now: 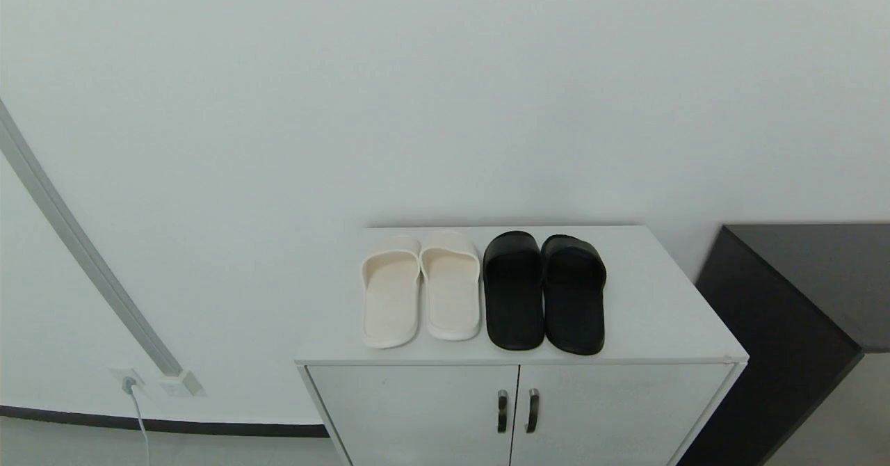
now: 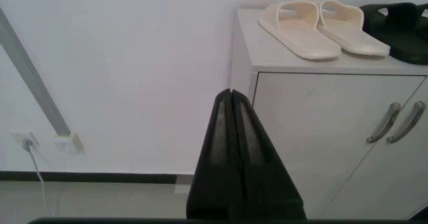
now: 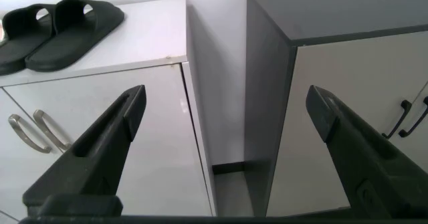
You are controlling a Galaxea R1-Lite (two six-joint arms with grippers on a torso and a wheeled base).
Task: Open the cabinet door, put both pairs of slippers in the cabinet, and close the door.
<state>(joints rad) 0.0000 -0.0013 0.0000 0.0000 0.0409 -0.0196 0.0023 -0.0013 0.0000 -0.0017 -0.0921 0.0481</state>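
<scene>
Lower left of the head view: wall socket with a plug and pale cord hanging down, at the foot of a grey cable duct slanting up the white wall toward the left edge. Lower centre: white cabinet, both doors shut, two dark handles upright side by side at the middle seam. On the cabinet top, left of centre: cream slippers, pair side by side and touching, toes toward the wall. Just beside them on the right: black slippers, likewise paired and touching, toes toward the wall, with the inner black one close against the inner cream one. Right edge of the head view: dark cabinet, close beside the white one with a narrow gap between. Left wrist view: left gripper in front of the white cabinet's left corner, below the level of its top, jaws pressed together with nothing between them. Right wrist view: right gripper facing the gap between the two cabinets, jaws wide apart, holding nothing.
</scene>
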